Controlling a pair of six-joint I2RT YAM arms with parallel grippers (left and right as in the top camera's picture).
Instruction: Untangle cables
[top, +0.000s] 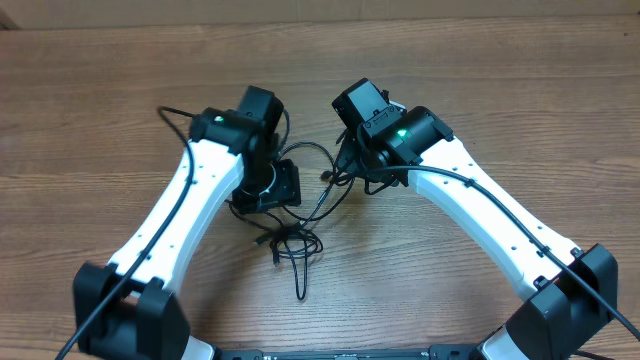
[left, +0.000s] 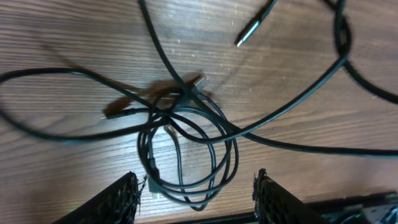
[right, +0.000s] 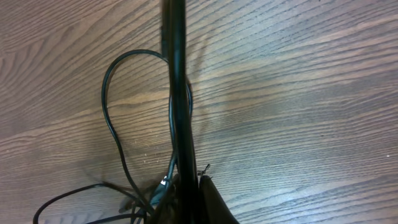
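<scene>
The cables (top: 293, 243) are thin black cords lying in a loose tangle on the wooden table between the two arms. My left gripper (left: 196, 190) hovers open over a small coil of cable (left: 186, 155); the coil's lower edge lies between the fingers (left: 121, 199), and nothing is gripped. A connector (left: 197, 81) sits at the knot and a free plug (left: 252, 30) lies further out. My right gripper (right: 189, 190) is shut on nothing; one black cable (right: 177, 93) hangs in front of its camera. In the overhead view the left gripper (top: 272, 188) and right gripper (top: 345, 165) stand close together.
A long cable loop (left: 37, 124) spreads left across the wooden tabletop (top: 480, 80). Another loop (right: 115, 106) lies left of the hanging cord. Thicker arm cables run along both white arms (top: 170, 210).
</scene>
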